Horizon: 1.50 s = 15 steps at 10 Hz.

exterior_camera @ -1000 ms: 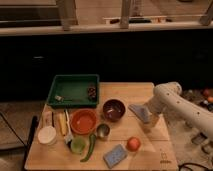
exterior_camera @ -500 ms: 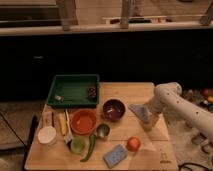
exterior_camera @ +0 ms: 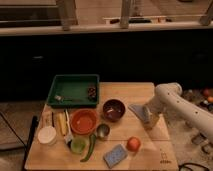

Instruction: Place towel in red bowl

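Note:
The towel [exterior_camera: 140, 111] is a grey-blue folded cloth on the wooden table [exterior_camera: 150, 150], right of the middle. The gripper [exterior_camera: 148, 119] is at the end of the white arm [exterior_camera: 172, 100], which reaches in from the right. It is down at the towel's right edge, and part of the cloth is hidden behind it. The red bowl [exterior_camera: 83, 121] is a wide orange-red bowl left of the middle, well apart from the towel and the gripper.
A maroon bowl [exterior_camera: 114, 109] stands between the towel and the red bowl. A metal cup [exterior_camera: 103, 131], blue sponge [exterior_camera: 115, 155], orange fruit [exterior_camera: 133, 144], green pepper [exterior_camera: 89, 148], green cup [exterior_camera: 77, 145] and white cup [exterior_camera: 47, 135] are at the front. A green tray [exterior_camera: 74, 90] is at the back left.

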### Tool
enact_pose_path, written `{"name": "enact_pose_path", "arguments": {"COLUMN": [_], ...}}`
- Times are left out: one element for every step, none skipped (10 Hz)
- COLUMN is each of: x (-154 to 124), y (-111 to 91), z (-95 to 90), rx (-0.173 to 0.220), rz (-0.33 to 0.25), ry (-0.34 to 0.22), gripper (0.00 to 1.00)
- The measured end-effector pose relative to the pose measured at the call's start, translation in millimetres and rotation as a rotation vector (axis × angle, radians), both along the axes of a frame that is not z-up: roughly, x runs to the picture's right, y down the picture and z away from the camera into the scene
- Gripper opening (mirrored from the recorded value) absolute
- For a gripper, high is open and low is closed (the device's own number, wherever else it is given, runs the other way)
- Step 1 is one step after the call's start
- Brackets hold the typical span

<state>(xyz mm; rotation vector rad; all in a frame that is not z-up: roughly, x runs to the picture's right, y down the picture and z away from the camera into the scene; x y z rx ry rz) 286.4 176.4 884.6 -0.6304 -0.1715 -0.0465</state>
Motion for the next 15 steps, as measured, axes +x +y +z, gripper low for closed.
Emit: {"name": "enact_pose_path", "arguments": {"x": [0.9, 1.0, 1.0, 2.4, 1.5, 1.3, 2.1, 1.7, 2.2, 2.8, 5.0, 5.0, 4.8, 4.8, 2.4], "y": [0.0, 0.8, 0.4, 0.2, -0.1, -0.3, -0.2, -0.5, -1.1, -0.7, 0.4, 0.6, 1.4, 3.0, 2.0], "z": [1.4, 1.9, 2.7, 4.0, 4.8, 4.9, 4.3, 4.4, 4.2, 3.8, 3.0, 3.1, 3.8, 3.3, -1.3], "rx": [0.0, -0.006, -0.006, -0.005, -0.005, -0.005, -0.005, -0.005, -0.004, -0.005, -0.007, -0.007, -0.004, 0.009, 0.013], "rz": [0.0, -0.002, -0.001, 0.0, -0.003, -0.004, -0.004, -0.005, -0.005, -0.004, -0.005, -0.007, -0.011, -0.025, -0.04], "ry": [-0.003, -0.006, -0.009, -0.012, -0.013, -0.013, -0.012, -0.012, -0.012, -0.012, -0.008, -0.009, -0.013, -0.012, -0.011], "gripper": [0.63, 0.59, 0.6, 0.64, 0.62, 0.57, 0.45, 0.35, 0.25, 0.18, 0.06, 0.02, 0.01, 0.01, 0.01]}}
